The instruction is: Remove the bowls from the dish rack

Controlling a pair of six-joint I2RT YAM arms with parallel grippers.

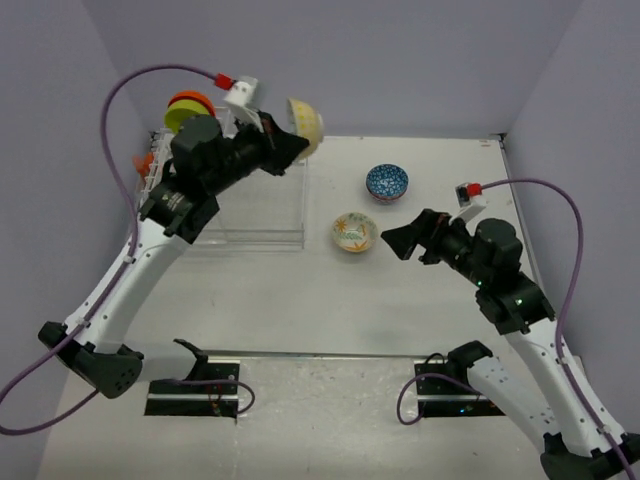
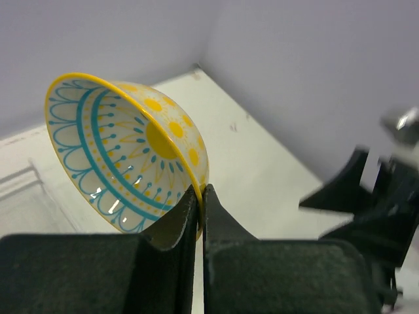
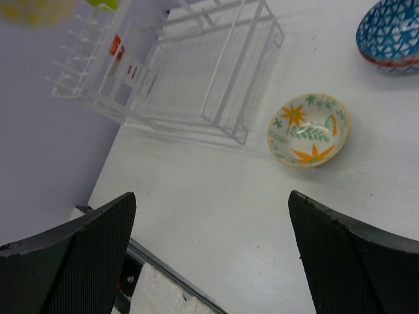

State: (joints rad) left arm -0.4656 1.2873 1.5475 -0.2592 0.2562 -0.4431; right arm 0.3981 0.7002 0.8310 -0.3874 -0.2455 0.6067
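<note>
The clear wire dish rack (image 1: 255, 205) stands at the left of the table and also shows in the right wrist view (image 3: 196, 72). My left gripper (image 1: 290, 146) is shut on the rim of a cream bowl with yellow and teal pattern (image 1: 308, 127), held tilted in the air above the rack's far right corner. In the left wrist view the fingers (image 2: 201, 196) pinch that bowl's yellow rim (image 2: 124, 150). My right gripper (image 1: 396, 240) is open and empty, just right of a cream bowl with orange flowers (image 1: 354, 232), which shows in the right wrist view (image 3: 309, 129).
A blue patterned bowl (image 1: 386, 183) sits on the table behind the flowered bowl. An orange bowl and a lime-green bowl (image 1: 188, 108) stand in the rack's far left end. Purple walls close in the table at the back and sides.
</note>
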